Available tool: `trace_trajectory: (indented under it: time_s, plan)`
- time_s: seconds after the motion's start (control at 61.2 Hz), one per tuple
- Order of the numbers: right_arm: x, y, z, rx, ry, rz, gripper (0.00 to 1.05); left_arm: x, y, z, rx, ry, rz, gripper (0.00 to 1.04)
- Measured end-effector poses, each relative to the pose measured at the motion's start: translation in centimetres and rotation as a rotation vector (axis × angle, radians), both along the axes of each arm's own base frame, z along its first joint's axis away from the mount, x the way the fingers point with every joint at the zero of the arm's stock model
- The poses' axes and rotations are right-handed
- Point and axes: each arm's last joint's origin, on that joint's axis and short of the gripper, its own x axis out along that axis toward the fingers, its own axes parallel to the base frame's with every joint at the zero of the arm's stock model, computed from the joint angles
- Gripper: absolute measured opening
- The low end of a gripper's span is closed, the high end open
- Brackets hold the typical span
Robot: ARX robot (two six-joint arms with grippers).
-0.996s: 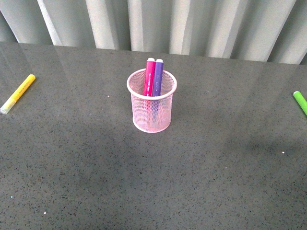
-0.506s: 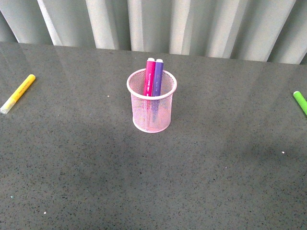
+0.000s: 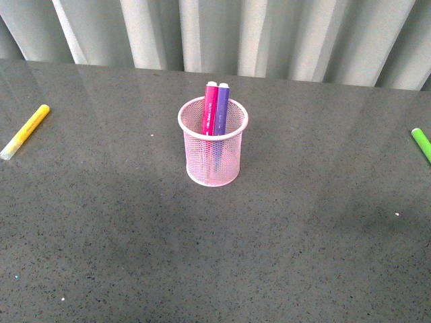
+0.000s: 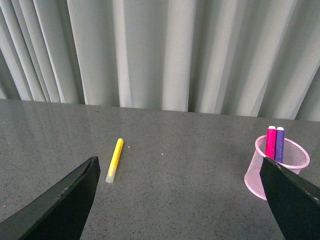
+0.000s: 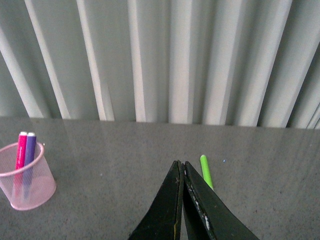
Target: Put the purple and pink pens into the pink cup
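The pink cup (image 3: 213, 149) stands upright on the dark speckled surface (image 3: 135, 256), and everything else is placed from it. Inside it both task markers stand nearly upright, side by side and touching: the pink pen (image 3: 210, 108) on the left as the front camera sees them, the purple pen (image 3: 222, 108) on the right. Their upper ends rise above the cup's rolled rim, and their lower parts show faintly through the wire mesh. They lean against the far side of the rim.

Well to the left of the cup, near the surface's edge in the front view, a yellow marker (image 3: 25, 131) lies flat, its pale cap end pointing toward the robot. Well to the right of the cup, a green marker (image 3: 421, 143) lies flat, partly cut off by the frame edge. Behind the cup, beyond the far edge of the surface, hangs a pale grey pleated curtain (image 3: 283, 33).

Neither arm shows in the front view. In the left wrist view the left pincer (image 4: 182, 197) has its two dark fingers spread wide apart with nothing between them; the cup (image 4: 276, 167) sits beside one finger and the yellow marker (image 4: 114, 159) near the other. In the right wrist view the right pincer (image 5: 182, 167) has its fingers pressed together, empty, with the green marker (image 5: 206, 171) just beyond its tips and the cup (image 5: 26, 176) off to one side.
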Motion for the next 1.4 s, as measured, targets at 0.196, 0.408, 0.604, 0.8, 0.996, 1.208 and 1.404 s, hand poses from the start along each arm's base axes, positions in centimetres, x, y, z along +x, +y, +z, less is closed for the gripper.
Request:
trace_trajectory:
  time_s: [0.196, 0.408, 0.604, 0.8, 0.996, 1.208, 1.404]
  plan:
    - [-0.13, 0.00, 0.11, 0.000, -0.015, 0.000, 0.03, 0.00, 0.00, 0.01, 0.000, -0.001, 0.000, 0.98]
    - [-0.13, 0.00, 0.10, 0.000, -0.014, 0.000, 0.36, -0.01, 0.00, 0.01, 0.000, -0.001, 0.000, 0.98]
    - [-0.13, 0.00, 0.10, 0.000, -0.014, 0.000, 0.71, -0.01, 0.00, 0.01, 0.000, -0.001, 0.000, 0.98]
    - [-0.13, 0.00, 0.10, 0.001, -0.014, 0.000, 0.99, -0.01, 0.00, 0.01, 0.000, -0.001, 0.000, 0.98]
    - [-0.13, 0.00, 0.10, 0.001, -0.014, 0.000, 0.98, -0.01, 0.00, 0.01, 0.000, -0.001, 0.000, 0.98]
    - [-0.13, 0.00, 0.10, 0.001, -0.014, 0.000, 0.98, -0.01, 0.00, 0.01, 0.000, -0.001, 0.000, 0.98]
    - [-0.13, 0.00, 0.10, 0.001, -0.014, 0.000, 0.98, -0.01, 0.00, 0.01, 0.000, -0.001, 0.000, 0.98]
